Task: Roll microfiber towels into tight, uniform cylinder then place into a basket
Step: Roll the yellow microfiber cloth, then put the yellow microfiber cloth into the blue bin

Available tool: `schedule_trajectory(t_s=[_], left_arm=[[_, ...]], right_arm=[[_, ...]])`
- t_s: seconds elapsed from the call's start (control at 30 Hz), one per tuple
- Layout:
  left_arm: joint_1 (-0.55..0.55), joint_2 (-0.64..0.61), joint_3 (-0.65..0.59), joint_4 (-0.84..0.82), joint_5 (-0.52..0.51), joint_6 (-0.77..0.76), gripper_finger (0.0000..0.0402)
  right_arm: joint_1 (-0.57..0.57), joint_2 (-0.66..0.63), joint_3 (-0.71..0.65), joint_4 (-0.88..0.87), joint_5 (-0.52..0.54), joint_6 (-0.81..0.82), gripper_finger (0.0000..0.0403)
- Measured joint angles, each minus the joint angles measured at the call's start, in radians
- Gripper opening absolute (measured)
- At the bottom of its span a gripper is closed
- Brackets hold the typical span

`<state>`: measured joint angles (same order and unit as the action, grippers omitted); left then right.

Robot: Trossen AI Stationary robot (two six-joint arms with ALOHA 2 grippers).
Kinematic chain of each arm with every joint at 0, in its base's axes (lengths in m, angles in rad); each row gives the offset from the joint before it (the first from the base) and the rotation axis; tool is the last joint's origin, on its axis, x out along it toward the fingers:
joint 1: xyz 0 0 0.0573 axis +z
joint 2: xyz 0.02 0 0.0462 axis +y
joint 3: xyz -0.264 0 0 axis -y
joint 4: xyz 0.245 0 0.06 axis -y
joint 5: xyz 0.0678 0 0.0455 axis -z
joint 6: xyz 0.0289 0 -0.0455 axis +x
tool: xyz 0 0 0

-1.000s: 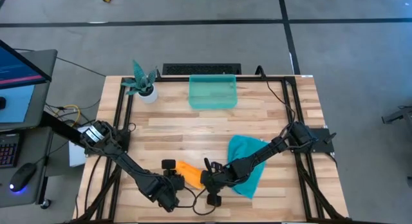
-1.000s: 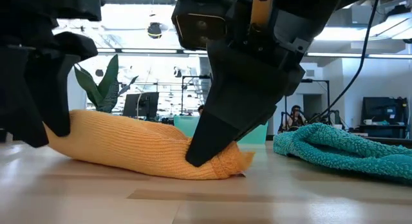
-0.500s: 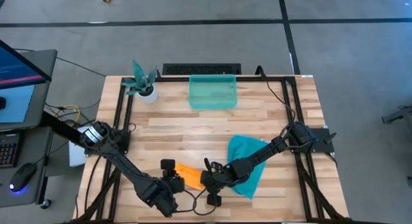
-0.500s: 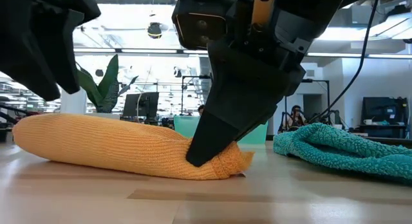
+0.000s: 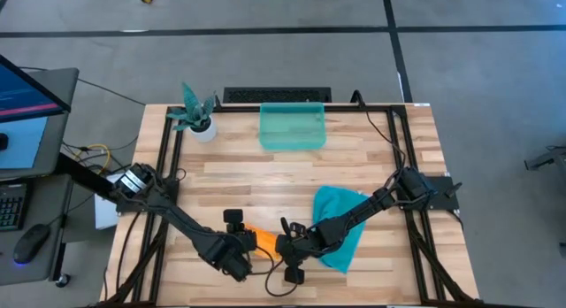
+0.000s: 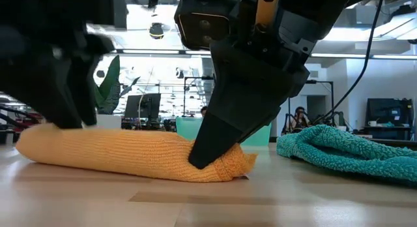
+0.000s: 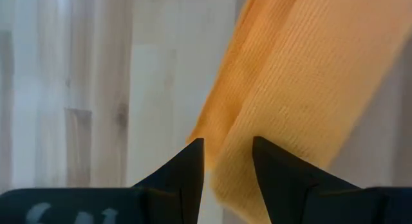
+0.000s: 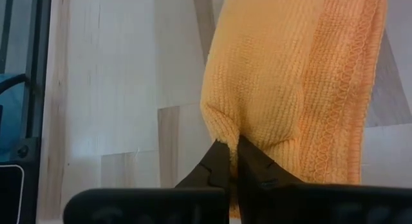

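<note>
The orange-yellow towel point(image 5: 263, 240) lies rolled into a loose cylinder near the table's front edge, its underside on the wood point(image 6: 130, 152). My right gripper point(image 5: 281, 246) is shut on the roll's right end point(image 8: 230, 153). My left gripper point(image 5: 243, 251) stands open over the roll's left end point(image 6: 62, 122). In the left wrist view its fingers point(image 7: 225, 161) straddle the towel's corner. The teal-blue towel point(image 5: 340, 224) lies rumpled to the right, partly under my right arm. The basket point(image 5: 292, 128) stands at the table's far edge. My right gripper pinches a small pucker of cloth point(image 8: 222, 130) at the orange towel's right end between its two fingers. The fingers slant down from the table's right side. The roll lies on the table. My left gripper: I cannot tell whether its fingers touch the towel's left end point(image 7: 222, 185).
A potted plant point(image 5: 196, 113) stands at the far left corner. Black frame rails point(image 5: 164, 166) run along both sides of the table. Bare wood point(image 5: 265, 180) lies between the towels and the basket. A monitor and a keyboard sit beyond the table's left edge.
My left gripper has drawn up and off the orange roll's left end toward the table's left edge. It has then come back toward the right, over that end. The roll's left end, raised before, now lies lower on the table. Its right end has stayed put.
</note>
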<state>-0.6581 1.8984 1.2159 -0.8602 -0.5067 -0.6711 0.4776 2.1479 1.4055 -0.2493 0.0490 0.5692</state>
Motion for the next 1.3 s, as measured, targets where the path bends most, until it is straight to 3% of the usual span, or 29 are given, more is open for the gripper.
schedule_trajectory(t_s=[0.33,0.57,0.73,1.07,1.2,1.3], left_arm=[[0.051,-0.005,-0.106,0.168,-0.003,-0.016,0.0125],[0.037,-0.003,-0.106,0.163,-0.008,-0.100,0.0125],[0.026,-0.002,-0.107,0.161,-0.006,-0.182,0.0125],[0.026,-0.002,-0.107,0.150,0.018,-0.332,0.0125],[0.026,-0.002,-0.108,0.158,0.019,-0.336,0.0125],[0.028,-0.002,-0.108,0.159,0.021,-0.337,0.0125]], right_arm=[[0.000,0.000,0.000,0.001,0.000,0.029,0.0030],[-0.008,-0.001,0.000,-0.008,-0.005,0.049,0.0112],[-0.045,-0.039,-0.002,-0.105,-0.069,0.071,0.0162],[-0.067,-0.224,-0.006,-0.384,0.120,-0.027,0.0158],[-0.047,-0.264,-0.006,-0.350,0.235,-0.072,0.0148],[-0.033,-0.260,-0.005,-0.285,0.254,-0.119,0.0144]])
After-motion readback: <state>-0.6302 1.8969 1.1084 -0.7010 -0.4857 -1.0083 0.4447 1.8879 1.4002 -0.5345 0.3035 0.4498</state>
